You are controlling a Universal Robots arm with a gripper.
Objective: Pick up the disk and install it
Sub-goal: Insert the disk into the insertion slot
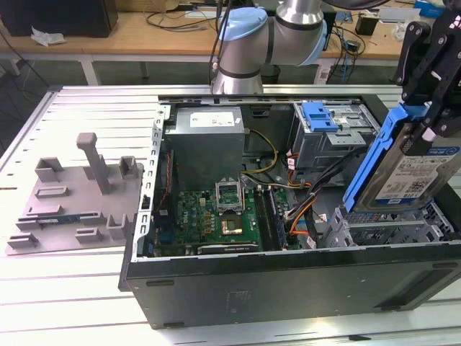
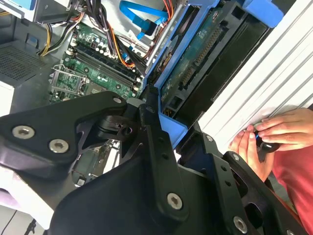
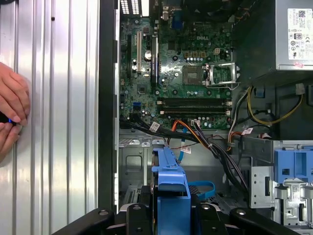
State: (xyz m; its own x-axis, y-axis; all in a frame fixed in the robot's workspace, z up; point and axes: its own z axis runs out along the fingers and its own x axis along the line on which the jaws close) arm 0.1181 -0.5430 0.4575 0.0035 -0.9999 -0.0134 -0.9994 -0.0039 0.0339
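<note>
The disk [image 1: 416,171], a silver drive with a white-and-blue label in a blue carrier frame [image 1: 369,167], hangs tilted on edge above the right end of the open computer case [image 1: 288,285]. My gripper [image 1: 430,128] is shut on its upper edge at the exterior view's right. In the second wrist view the black fingers [image 2: 149,128] clamp the blue frame, and the disk's green circuit side [image 2: 195,63] faces the camera. In the first wrist view the blue frame [image 3: 169,181] stands between the finger bases [image 3: 133,215] over the grey drive bay [image 3: 134,161].
Inside the case lie the motherboard [image 1: 216,216], a grey power-supply box [image 1: 205,140], bundled cables [image 1: 302,194] and a bay with a blue latch [image 1: 322,115]. A grey fixture [image 1: 79,194] sits at the exterior view's left. A person's hands [image 2: 264,139] rest on the ribbed table beside the case.
</note>
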